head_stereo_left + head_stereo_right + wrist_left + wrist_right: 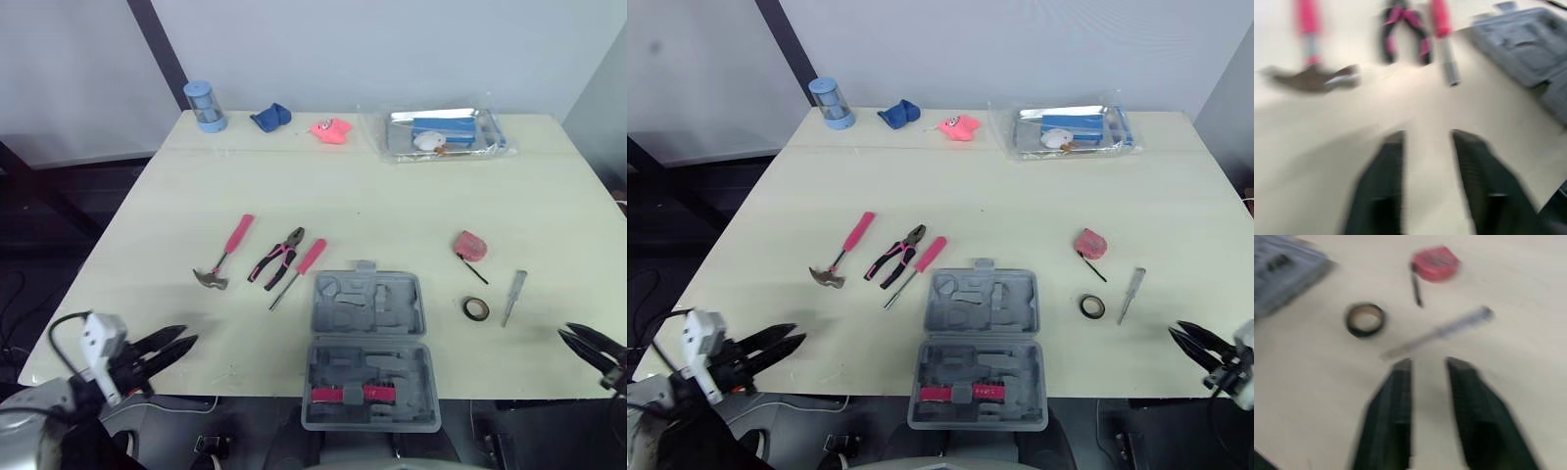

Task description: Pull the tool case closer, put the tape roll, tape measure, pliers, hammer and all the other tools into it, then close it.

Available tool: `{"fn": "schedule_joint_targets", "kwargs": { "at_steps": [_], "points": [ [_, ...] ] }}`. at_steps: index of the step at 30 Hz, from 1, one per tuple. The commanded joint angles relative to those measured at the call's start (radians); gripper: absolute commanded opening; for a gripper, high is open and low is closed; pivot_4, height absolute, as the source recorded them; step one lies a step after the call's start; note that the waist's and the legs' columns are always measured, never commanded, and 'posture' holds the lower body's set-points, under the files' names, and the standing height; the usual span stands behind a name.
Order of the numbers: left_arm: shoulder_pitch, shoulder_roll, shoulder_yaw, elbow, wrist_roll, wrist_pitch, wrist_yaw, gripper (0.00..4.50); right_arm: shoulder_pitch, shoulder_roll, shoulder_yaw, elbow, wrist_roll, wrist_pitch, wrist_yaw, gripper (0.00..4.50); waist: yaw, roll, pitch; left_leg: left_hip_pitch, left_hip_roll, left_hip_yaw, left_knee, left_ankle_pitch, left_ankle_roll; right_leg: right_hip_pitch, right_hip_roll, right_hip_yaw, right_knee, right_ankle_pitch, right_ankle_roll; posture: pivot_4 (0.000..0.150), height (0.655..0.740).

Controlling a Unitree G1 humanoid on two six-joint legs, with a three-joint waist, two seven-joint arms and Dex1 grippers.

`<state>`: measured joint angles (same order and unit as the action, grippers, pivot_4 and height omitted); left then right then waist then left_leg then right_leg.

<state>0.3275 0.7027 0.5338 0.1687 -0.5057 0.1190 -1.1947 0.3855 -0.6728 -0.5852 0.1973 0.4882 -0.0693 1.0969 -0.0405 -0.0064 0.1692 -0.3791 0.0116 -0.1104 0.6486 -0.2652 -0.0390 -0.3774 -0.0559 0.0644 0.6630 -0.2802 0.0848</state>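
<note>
Black left hand (1427,134) and right hand (1428,363), each narrowly spread and empty, low over the pale table (411,206).

The hammer (223,257), pliers (277,258) and screwdriver (299,272) lie left of the open tool case (370,305); tape roll (476,308) and tape measure (471,244) lie to its right.
</note>
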Motion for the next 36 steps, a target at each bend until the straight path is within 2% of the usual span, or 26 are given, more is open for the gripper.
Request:
{"fn": "schedule_joint_targets", "kwargs": {
  "at_steps": [1,4,5,6,12,18,22,27,31,36],
  "points": [
    [0.014,0.006,0.048,0.025,-0.020,-0.035,-0.006,3.40,0.012,-0.026,-0.054,0.063,0.020,-0.042,0.040,2.68,-0.001,0.000,0.000,0.000,0.000,0.000,0.000,0.000,0.000,0.000,0.000,0.000,0.000,0.000,0.000,0.150,0.7400],
    [0.025,0.004,0.060,0.046,-0.023,-0.049,-0.006,4.48,0.020,-0.047,-0.075,0.125,0.019,-0.052,0.059,3.92,-0.001,0.000,0.000,0.001,0.000,0.001,0.000,0.000,0.000,0.000,0.000,0.001,0.000,0.000,0.000,0.150,0.7400],
    [0.026,0.003,0.061,0.048,-0.027,-0.050,-0.005,4.50,0.023,-0.053,-0.078,0.137,0.017,-0.056,0.063,4.39,-0.001,0.000,0.000,0.001,0.000,0.002,0.000,0.000,0.000,0.000,0.000,0.001,0.000,0.000,0.000,0.150,0.7400],
    [0.025,0.001,0.061,0.048,-0.030,-0.050,-0.003,4.50,0.023,-0.060,-0.079,0.148,0.018,-0.058,0.066,4.49,-0.001,0.000,0.000,0.001,0.000,0.002,0.000,0.000,0.000,0.000,0.000,0.001,0.000,0.000,0.000,0.150,0.7400],
    [0.012,-0.003,0.041,0.009,-0.034,-0.049,-0.005,4.50,0.042,-0.083,-0.051,0.061,0.002,-0.032,0.055,4.49,-0.002,0.000,0.000,0.001,0.001,0.002,0.000,0.000,0.000,0.000,0.000,0.002,0.000,0.000,0.000,0.150,0.7400],
    [-0.018,0.010,-0.009,-0.116,-0.063,-0.022,-0.038,4.50,0.025,-0.134,0.028,-0.219,-0.021,0.151,-0.035,4.49,-0.001,0.001,-0.001,0.001,0.001,0.002,0.000,0.000,0.000,0.000,0.000,0.002,0.000,0.000,0.000,0.150,0.7400],
    [-0.062,0.029,-0.083,-0.219,-0.076,-0.008,-0.089,4.50,-0.035,-0.205,0.113,-0.362,-0.023,0.259,-0.030,4.49,0.000,0.001,-0.001,0.000,0.001,0.002,0.000,0.000,0.000,0.000,0.000,0.002,0.000,0.000,0.000,0.150,0.7400],
    [-0.146,0.069,-0.212,-0.354,-0.100,0.041,-0.167,4.50,-0.176,-0.355,0.329,-0.455,-0.143,0.309,0.029,4.49,0.000,0.001,0.000,0.000,0.001,0.002,0.001,0.000,0.000,0.000,0.000,0.002,0.000,0.000,0.000,0.150,0.7400],
    [-0.181,0.076,-0.251,-0.373,-0.101,0.051,-0.181,4.50,-0.255,-0.410,0.434,-0.446,-0.208,0.312,0.059,4.49,0.000,0.001,0.000,0.000,0.001,0.002,0.001,0.000,0.000,0.000,0.000,0.002,0.000,0.000,0.000,0.150,0.7400],
    [-0.270,0.056,-0.357,-0.457,-0.128,0.077,-0.203,4.50,-0.549,-0.466,0.734,-0.432,-0.408,0.411,0.159,4.49,-0.004,0.001,0.001,-0.001,0.001,0.002,0.002,0.000,0.000,-0.001,0.000,0.002,0.000,0.000,0.001,0.150,0.7400]
  ]
}}
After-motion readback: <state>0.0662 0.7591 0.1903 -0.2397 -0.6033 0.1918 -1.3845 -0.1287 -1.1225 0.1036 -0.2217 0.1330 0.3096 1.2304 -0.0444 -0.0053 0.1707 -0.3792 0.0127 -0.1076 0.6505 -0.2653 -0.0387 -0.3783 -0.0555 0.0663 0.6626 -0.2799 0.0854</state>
